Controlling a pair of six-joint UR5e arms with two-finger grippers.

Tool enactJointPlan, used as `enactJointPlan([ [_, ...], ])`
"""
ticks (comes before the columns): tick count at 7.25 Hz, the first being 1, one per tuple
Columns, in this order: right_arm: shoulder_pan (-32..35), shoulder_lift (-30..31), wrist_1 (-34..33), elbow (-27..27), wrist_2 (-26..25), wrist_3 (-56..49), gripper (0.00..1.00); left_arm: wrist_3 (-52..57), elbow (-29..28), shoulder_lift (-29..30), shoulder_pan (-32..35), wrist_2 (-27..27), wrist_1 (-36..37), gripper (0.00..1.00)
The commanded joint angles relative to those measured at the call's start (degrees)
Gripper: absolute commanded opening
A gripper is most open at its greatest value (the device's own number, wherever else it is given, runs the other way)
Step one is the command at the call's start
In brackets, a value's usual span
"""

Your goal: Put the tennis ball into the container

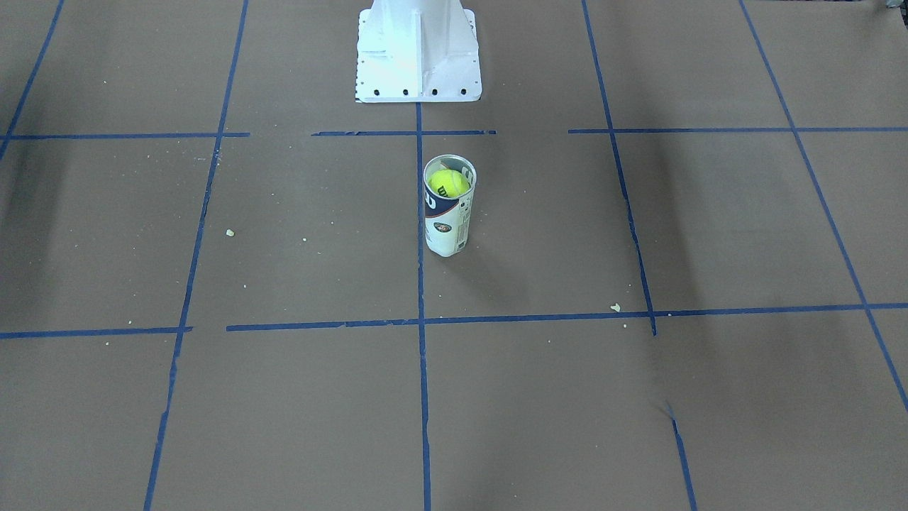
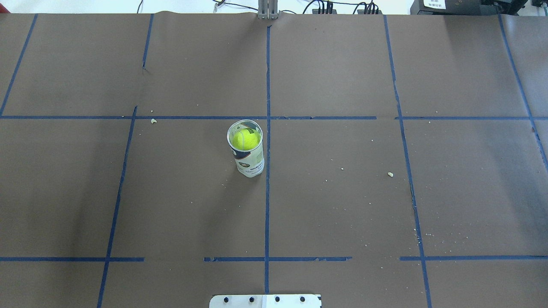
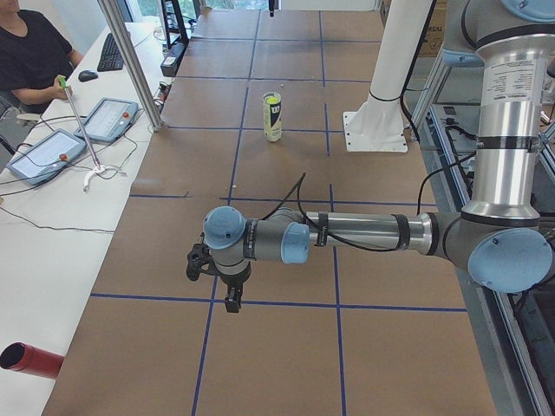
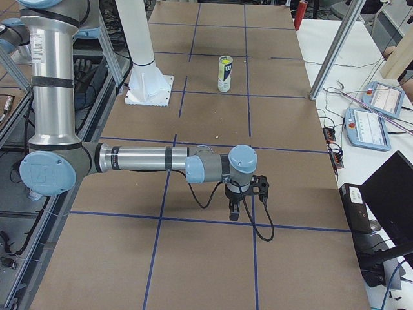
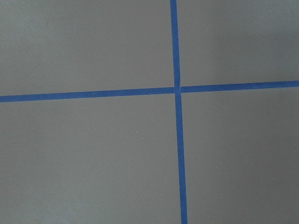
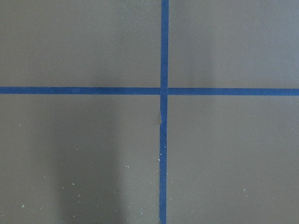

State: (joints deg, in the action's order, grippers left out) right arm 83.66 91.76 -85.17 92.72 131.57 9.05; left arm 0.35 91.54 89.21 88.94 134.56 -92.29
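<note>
The tennis ball (image 1: pixel 449 182) is bright yellow-green and sits inside the top of the upright clear container (image 1: pixel 447 220), just below its open rim. The overhead view shows the same: the ball (image 2: pixel 245 139) rests in the tube (image 2: pixel 251 161) beside the centre tape line. Neither arm reaches into these two views. My left gripper (image 3: pixel 230 299) hangs low over the table far from the tube (image 3: pixel 272 117), and whether it is open or shut I cannot tell. My right gripper (image 4: pixel 233 212) hangs at the opposite end, also far from the tube (image 4: pixel 224 74), state unclear. Both wrist views show only tape crossings.
A white post with a flat foot plate stands behind the tube. Blue tape lines grid the brown table, and small crumbs (image 2: pixel 390 174) lie scattered on it. An operator (image 3: pixel 30 52) sits by control tablets (image 3: pixel 108 117) on a side bench, with a metal post (image 3: pixel 130 61) nearby.
</note>
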Motion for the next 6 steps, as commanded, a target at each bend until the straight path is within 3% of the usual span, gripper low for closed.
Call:
enactJointPlan([
  [1, 0.0, 0.0, 0.0, 0.0, 0.0, 0.0, 1.00, 0.0, 0.0, 0.0, 0.0, 0.0, 0.0, 1.00],
  [6, 0.0, 0.0, 0.0, 0.0, 0.0, 0.0, 1.00, 0.0, 0.2, 0.3, 1.0, 0.0, 0.0, 1.00],
])
